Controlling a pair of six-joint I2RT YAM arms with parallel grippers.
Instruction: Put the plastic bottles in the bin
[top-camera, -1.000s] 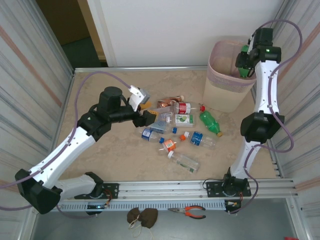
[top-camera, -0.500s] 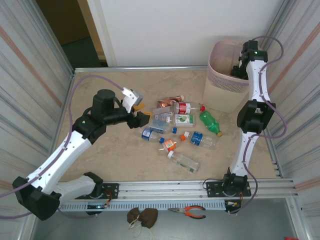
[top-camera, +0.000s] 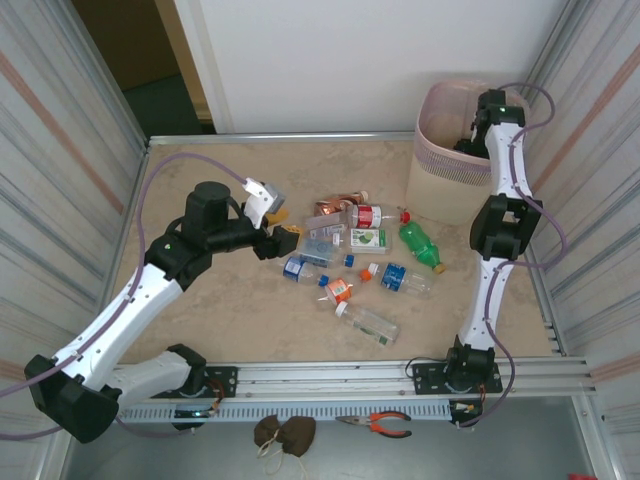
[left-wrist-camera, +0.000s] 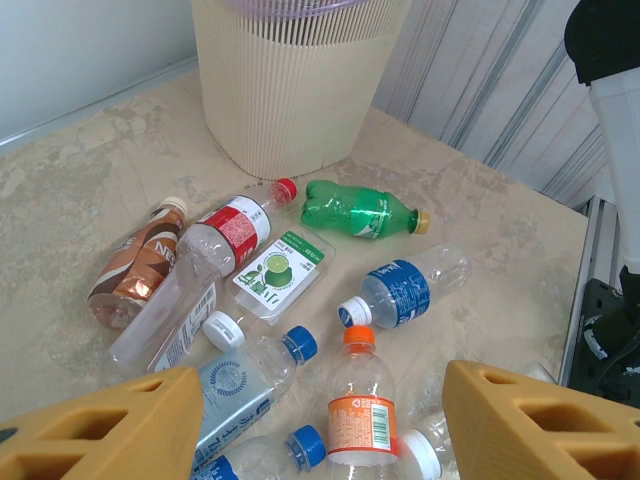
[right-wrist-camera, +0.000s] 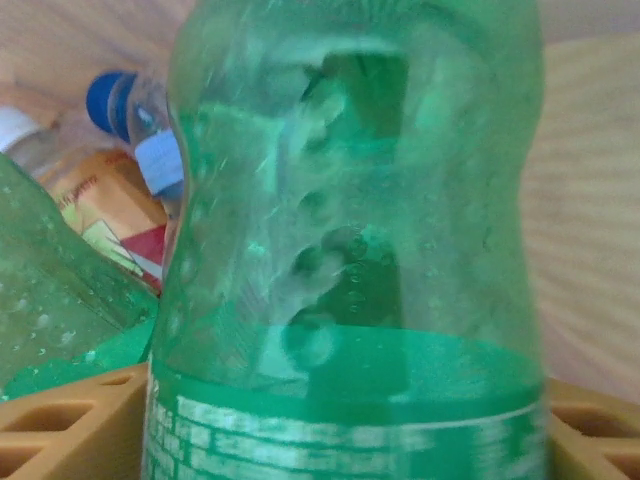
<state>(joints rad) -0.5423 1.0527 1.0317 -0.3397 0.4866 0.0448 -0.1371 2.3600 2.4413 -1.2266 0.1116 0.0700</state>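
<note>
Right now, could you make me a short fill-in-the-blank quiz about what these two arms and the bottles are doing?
1. The right gripper is opening around a bottle whose plastic is ____.
2. The left gripper hangs ____ above the loose bottles on the table.
3. The bin stands at the table's far ____ corner.
Missing words: green; open; right.

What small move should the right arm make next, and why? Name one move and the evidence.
Probably keep opening the right tool to drop the green bottle. The right wrist view shows that bottle between the tool's opening fingers, with a blue-capped bottle lying beyond it. The overhead view puts the tool inside the rim of the bin.
</note>
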